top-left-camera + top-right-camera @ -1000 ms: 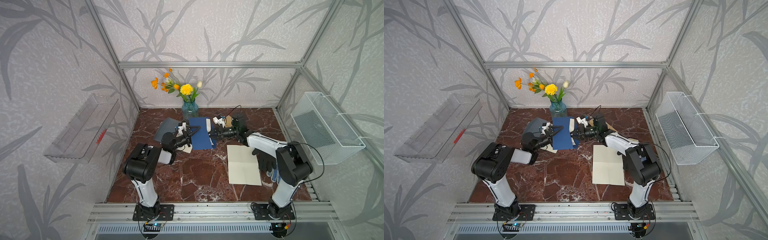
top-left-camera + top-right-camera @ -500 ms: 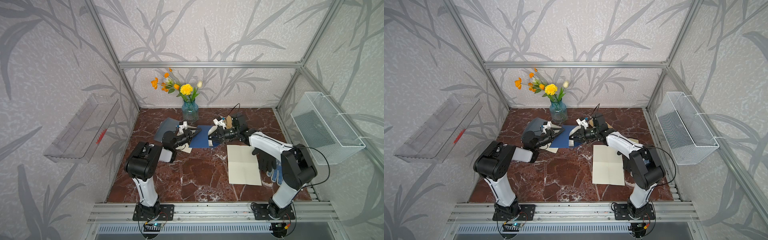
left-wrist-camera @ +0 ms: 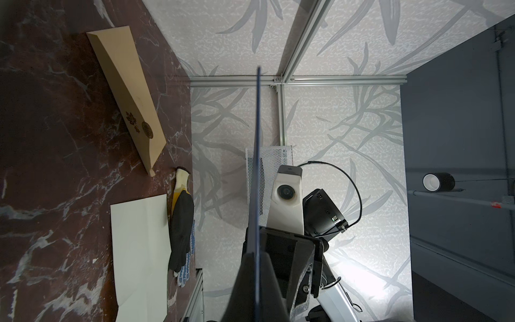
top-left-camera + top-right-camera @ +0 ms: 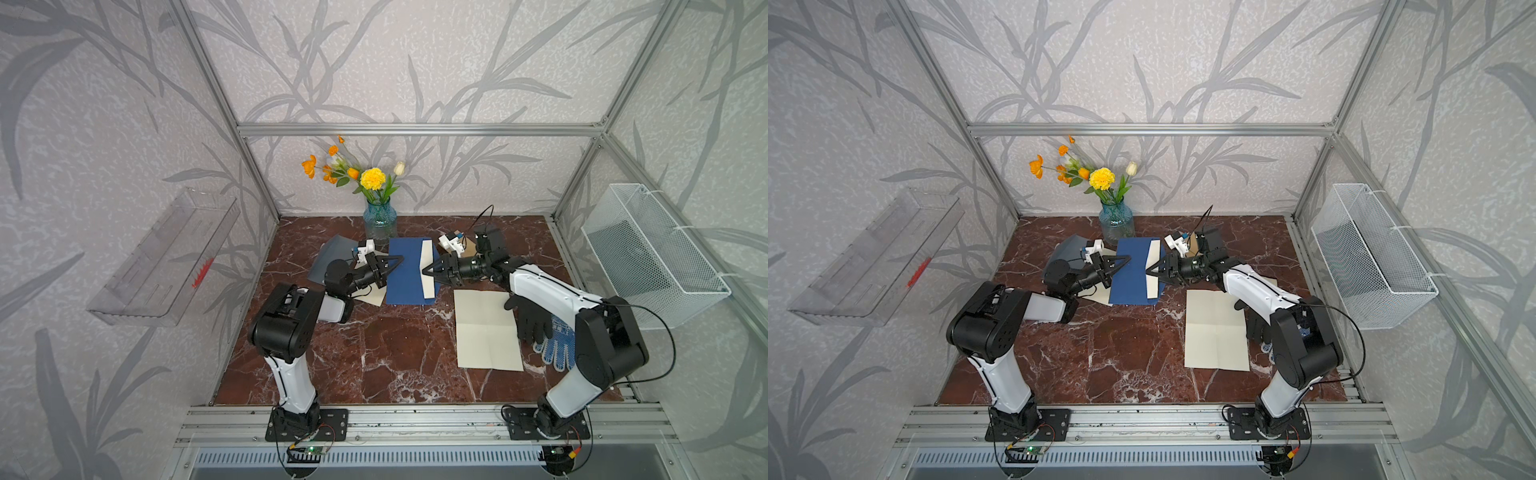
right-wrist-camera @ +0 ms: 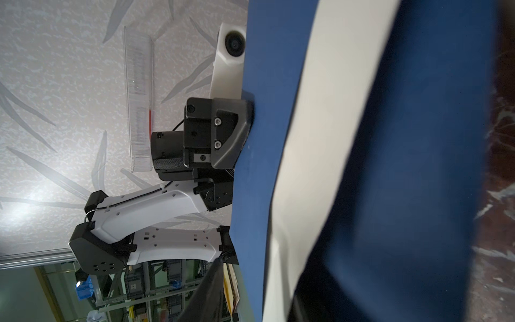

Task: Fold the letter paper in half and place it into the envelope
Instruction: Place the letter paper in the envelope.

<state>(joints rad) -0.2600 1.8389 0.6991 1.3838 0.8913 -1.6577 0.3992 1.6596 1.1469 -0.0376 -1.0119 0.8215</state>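
Bench [image 4: 374, 353]: red-brown marble; carries everything listed here except the lifted envelope.
Creased sheet [image 4: 486, 328]: plain cream, cross-folded, flat beside the right arm; not the letter.
Envelope [image 4: 405, 270]: dark navy, raised off the bench between the two arms, roughly level in both top views. Step judged: insertion, with the letter only part-way in.
Gloves [image 4: 532, 320]: one black, one blue-dotted, touching the creased sheet's edge; no brand legible.
Letter paper [image 4: 428, 270]: taken to be the cream band along the envelope's edge on the right-arm side, lying between navy layers in the right wrist view. Ruling not visible, so identity judged, not certain.
Left pincer [image 4: 399, 261]: clamped tight on the envelope's far edge, with the paper edge-on between the fingers in the left wrist view.
Right pincer [image 4: 426, 272]: jaws partly parted astride the cream-banded edge, no firm pinch evident. Next move calls for nudging the band fully into the pocket against the left-side hold; thin paper, likely to buckle or slide.
Seal mark [image 3: 146, 129]: round stamp with leaf motifs on the tan kraft envelope [image 3: 122, 72]; lettering too small to read. No other writing legible anywhere.
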